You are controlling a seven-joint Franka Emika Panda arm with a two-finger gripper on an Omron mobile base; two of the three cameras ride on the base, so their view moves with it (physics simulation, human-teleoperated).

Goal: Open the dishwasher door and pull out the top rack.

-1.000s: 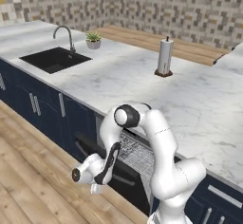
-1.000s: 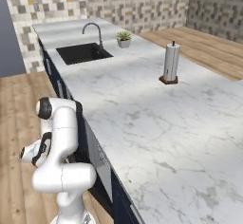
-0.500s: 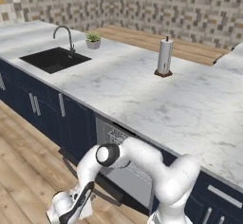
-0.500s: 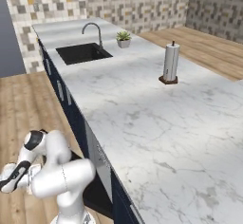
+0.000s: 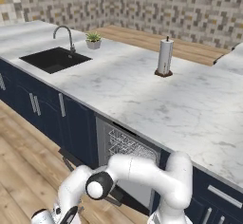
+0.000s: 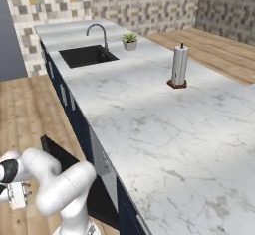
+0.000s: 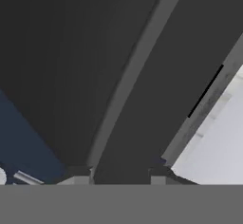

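Under the marble counter's (image 5: 142, 95) front edge, the dishwasher door (image 6: 60, 152) is hanging lowered, nearly flat above the wooden floor (image 5: 23, 156). Behind it the top rack (image 5: 126, 145) is sitting inside the opening, its white wire grid showing. Navy cabinets (image 5: 42, 109) are running along the left. On the counter, a black sink (image 5: 54, 59) with a faucet, a small plant (image 5: 93, 40) and a paper towel holder (image 5: 164, 57) are standing. Low down, the gripper (image 7: 118, 173) is out in front of the door, clear of its curved bar handle (image 7: 133, 71); its narrowly parted jaws are empty.
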